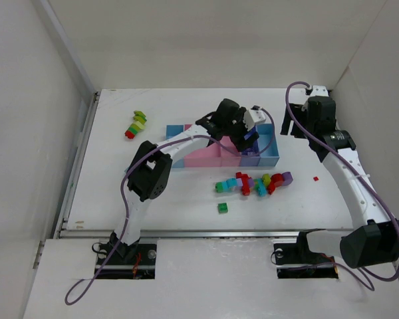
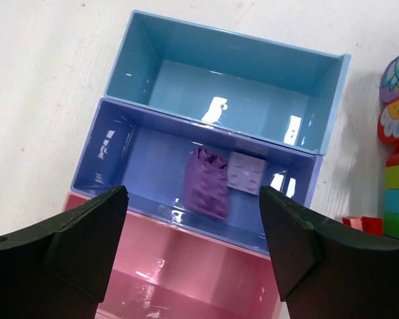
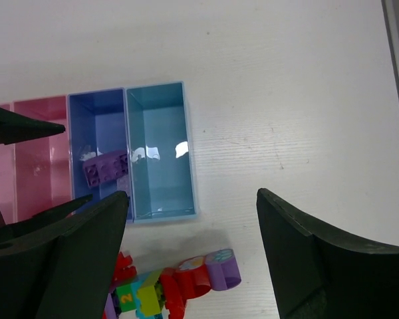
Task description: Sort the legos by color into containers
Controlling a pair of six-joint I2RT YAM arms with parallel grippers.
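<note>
1. Top external view alone gives you the whole table [image 1: 120, 186]. At far left is a short chain of green, yellow-green and red legos [image 1: 137, 124], then the row of trays [image 1: 203, 158]. A loose pile of bricks [image 1: 253, 183] lies just in front of the row's right half, and a lone green brick [image 1: 222, 208] sits nearer the arm bases.
2. Left wrist view shows you what the arm hides from above: in the purple-blue tray [image 2: 113, 156], a dark purple brick [image 2: 207, 179] touches a lilac brick [image 2: 247, 171]. The left gripper [image 2: 193, 199] hangs over them, jaws wide apart, holding nothing.
3. Right wrist view shows you the right gripper [image 3: 189, 199], also spread wide and empty, by the light blue end tray [image 3: 159, 119]. At the bottom edge, a green brick [image 3: 128, 297] carries a printed "2".
4. The trays are glossy, thin-walled plastic, the bricks are studded, and the table is matte white.
</note>
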